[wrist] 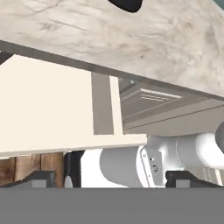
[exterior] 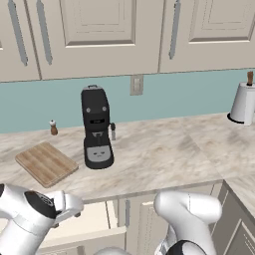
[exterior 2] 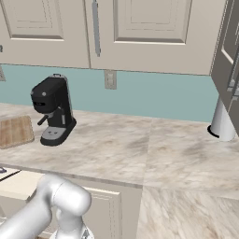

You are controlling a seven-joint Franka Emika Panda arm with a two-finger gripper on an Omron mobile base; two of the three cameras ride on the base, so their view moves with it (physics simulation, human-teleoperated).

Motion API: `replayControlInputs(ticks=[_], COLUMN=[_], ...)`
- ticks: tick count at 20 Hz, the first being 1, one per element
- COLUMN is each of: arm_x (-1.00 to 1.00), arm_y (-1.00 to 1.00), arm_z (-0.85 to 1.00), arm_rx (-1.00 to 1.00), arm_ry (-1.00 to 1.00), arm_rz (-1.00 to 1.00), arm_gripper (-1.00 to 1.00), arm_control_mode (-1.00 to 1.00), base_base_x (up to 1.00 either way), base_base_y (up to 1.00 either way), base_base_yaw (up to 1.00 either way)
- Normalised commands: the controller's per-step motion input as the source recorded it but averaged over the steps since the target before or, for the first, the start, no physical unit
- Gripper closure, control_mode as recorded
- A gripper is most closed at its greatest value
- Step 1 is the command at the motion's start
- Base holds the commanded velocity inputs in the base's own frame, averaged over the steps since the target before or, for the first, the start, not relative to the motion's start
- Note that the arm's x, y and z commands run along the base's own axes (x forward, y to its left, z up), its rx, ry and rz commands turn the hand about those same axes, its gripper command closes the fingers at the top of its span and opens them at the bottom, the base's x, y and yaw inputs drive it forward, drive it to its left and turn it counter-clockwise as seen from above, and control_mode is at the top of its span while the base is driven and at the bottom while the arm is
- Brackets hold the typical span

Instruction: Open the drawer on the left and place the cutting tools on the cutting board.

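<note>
The drawer [exterior: 87, 224] stands pulled out under the counter at the left, its pale cream inside [wrist: 48, 105] showing close up in the hand view. My gripper [wrist: 111, 178] is open, and its fingertips [wrist: 41, 179] stand wide apart with nothing between them. My hand hovers over the drawer's front part. A slim dark streak [exterior 2: 10, 176], which looks like the knife among the cutting tools, lies in the drawer [exterior 2: 16, 186] at the picture's left edge. The peeler is hidden. The light-brown cutting board [exterior: 46, 163] lies bare on the counter left of the coffee machine.
A black coffee machine [exterior: 97, 129] stands on the marble counter [exterior: 159, 154], right of the board. A small pepper shaker [exterior: 53, 127] is by the wall, a paper towel roll [exterior: 244, 102] at the far right. Wall cabinets hang above; one hangs shut on the side wall at right.
</note>
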Motion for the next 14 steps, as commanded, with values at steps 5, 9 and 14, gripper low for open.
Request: replayControlInputs(ticks=[5, 9, 14], arm_x=[0.58, 0.41, 0.08], arm_y=[-0.12, 0.00, 0.00], arm_z=[0.00, -0.13, -0.41], arm_rx=[0.13, 0.11, 0.08], arm_ry=[0.10, 0.10, 0.07], arm_rz=[-0.08, 0.00, 0.01], arm_gripper=[-1.00, -1.00, -1.00], arm_control_mode=[-1.00, -1.00, -1.00], base_base_x=[0.00, 0.00, 0.00], base_base_y=[0.00, 0.00, 0.00], base_base_yaw=[0.00, 0.00, 0.00])
